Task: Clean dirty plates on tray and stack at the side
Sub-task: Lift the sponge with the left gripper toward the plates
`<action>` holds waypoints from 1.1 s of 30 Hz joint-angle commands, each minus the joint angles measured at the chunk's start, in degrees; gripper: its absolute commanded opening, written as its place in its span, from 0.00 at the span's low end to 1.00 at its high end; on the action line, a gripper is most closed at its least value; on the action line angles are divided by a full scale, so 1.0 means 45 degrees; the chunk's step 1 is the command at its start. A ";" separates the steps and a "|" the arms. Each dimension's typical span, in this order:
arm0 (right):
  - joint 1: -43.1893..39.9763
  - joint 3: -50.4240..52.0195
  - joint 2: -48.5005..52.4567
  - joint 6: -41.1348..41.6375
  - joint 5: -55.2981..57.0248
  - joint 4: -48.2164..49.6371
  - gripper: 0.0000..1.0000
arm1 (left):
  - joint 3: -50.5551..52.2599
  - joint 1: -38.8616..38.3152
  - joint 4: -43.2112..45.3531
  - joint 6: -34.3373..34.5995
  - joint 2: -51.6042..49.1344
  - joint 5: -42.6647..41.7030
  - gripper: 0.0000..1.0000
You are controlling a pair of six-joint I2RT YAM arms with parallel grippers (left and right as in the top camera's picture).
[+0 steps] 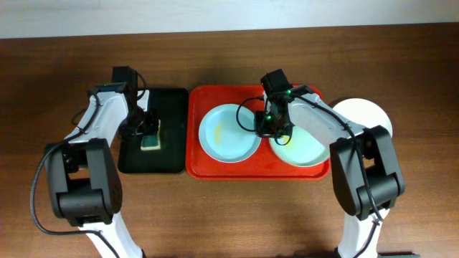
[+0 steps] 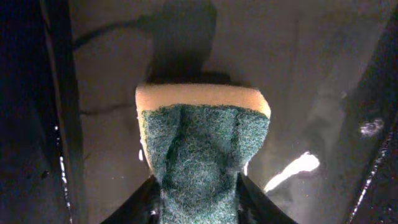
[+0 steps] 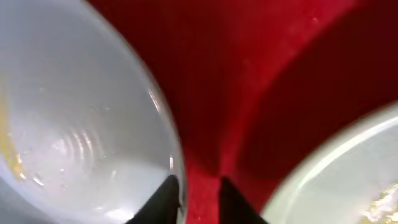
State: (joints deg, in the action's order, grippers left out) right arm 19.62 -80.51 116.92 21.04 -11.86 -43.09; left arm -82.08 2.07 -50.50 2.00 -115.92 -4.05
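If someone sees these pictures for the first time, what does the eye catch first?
The red tray in the middle, holding a pale blue plate and a pale green plate, with the right gripper low between them. At left, the left gripper is closing on a green-and-yellow sponge over the black tray.

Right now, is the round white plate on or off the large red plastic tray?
Off: the white plate rests on the table beside the tray.

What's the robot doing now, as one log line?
left gripper: closing on sponge at black tray | right gripper: low between blue plate and green plate, red tray | white plate: off tray
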 commanded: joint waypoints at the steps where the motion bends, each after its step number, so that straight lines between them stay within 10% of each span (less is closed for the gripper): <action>1: 0.0068 0.0107 -0.0233 0.0053 0.0452 -0.0049 0.25 | 0.0384 0.0044 0.0321 0.0024 -0.0170 0.0083 0.25; 11: 0.0068 0.0107 -0.0233 0.0053 0.0452 0.0063 0.04 | 0.0495 0.0044 0.0515 0.0024 -0.0170 0.0073 0.00; 33: 0.2317 0.0136 -0.0233 -0.0899 0.2195 -0.0675 0.04 | 0.0495 -0.0481 0.0733 0.0024 0.4333 0.0155 0.00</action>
State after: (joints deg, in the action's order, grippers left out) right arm 27.99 -80.47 116.40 16.78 -3.38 -46.37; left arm -79.83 0.12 -46.85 2.37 -96.84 -4.05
